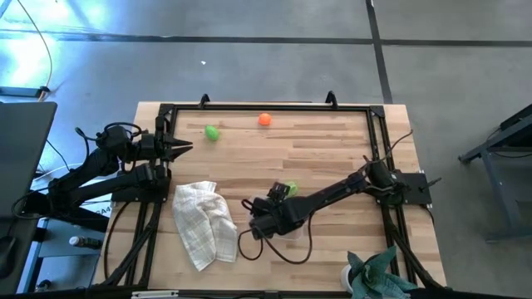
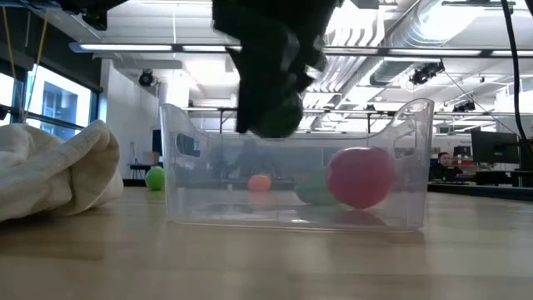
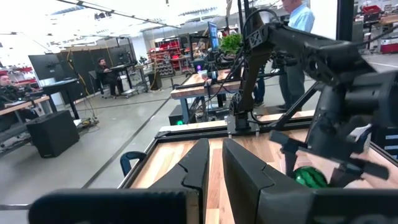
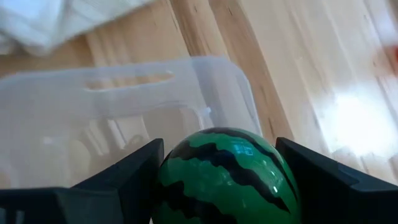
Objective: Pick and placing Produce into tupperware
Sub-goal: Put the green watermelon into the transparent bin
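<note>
1. Low view: the clear tupperware [image 2: 296, 167] sits on the wooden table [image 1: 316, 158]. A red round piece [image 2: 360, 177] lies inside it at one end, with a pale green shape beside it too blurred to name.
2. The right gripper [image 4: 217, 180] is clamped on a striped toy watermelon [image 4: 227, 171] and hangs just above the tupperware's open top; judged: mid-placement, release not yet made.
3. Left to do: a green ball [image 1: 212, 132] and an orange ball [image 1: 264, 119] lie well apart from the tupperware, near the table's far edge.
4. The left gripper [image 3: 214, 168] waits at the table's left frame, well away from the tupperware, fingers close together, holding nothing.
5. Room: a white checked cloth [image 1: 204, 223] lies just beside the tupperware; a teal plant [image 1: 378, 274] stands farther off at the near corner. Bare wood lies between the tupperware and both balls.
</note>
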`<state>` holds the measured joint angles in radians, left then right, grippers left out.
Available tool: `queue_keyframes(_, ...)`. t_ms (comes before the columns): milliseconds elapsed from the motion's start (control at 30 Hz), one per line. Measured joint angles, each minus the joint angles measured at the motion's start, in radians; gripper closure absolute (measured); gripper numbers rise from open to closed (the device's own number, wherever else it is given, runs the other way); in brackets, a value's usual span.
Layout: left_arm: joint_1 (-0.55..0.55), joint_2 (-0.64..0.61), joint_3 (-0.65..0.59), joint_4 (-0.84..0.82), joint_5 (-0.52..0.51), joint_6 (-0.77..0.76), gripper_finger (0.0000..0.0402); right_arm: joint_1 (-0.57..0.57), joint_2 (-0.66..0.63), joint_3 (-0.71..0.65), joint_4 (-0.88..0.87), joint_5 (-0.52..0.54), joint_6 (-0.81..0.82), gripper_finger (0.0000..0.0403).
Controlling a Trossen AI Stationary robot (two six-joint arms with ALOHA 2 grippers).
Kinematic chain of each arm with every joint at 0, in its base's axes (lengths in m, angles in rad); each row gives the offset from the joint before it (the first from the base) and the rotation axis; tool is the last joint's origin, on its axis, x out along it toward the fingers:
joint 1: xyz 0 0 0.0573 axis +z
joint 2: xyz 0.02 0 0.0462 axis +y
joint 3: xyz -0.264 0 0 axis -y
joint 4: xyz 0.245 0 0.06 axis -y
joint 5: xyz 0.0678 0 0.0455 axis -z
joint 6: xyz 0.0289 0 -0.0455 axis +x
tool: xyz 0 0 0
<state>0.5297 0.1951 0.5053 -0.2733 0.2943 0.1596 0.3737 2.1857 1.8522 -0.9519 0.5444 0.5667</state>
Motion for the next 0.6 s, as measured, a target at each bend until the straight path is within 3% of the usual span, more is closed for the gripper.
queue_keyframes(100, 0.0, 0.0, 0.0, 0.0, 0.0, 0.0, 0.0364, 0.009, 0.0, 0.055, -0.012, -0.037, -0.044, 0.0125)
queue_keyframes(233, 0.0, 0.0, 0.0, 0.0, 0.0, 0.0, 0.0364, 0.009, -0.002, 0.098, 0.01, -0.279, -0.113, 0.0125)
queue_keyframes(333, 0.0, 0.0, 0.0, 0.0, 0.0, 0.0, 0.0364, 0.009, -0.002, 0.065, 0.068, -0.39, -0.149, 0.0125)
queue_keyframes(433, 0.0, 0.0, 0.0, 0.0, 0.0, 0.0, 0.0364, 0.001, -0.002, -0.015, 0.138, -0.448, -0.148, 0.0125)
queue_keyframes(600, 0.0, 0.0, 0.0, 0.0, 0.0, 0.0, 0.0364, -0.014, -0.008, -0.115, 0.237, -0.446, -0.137, 0.0125)
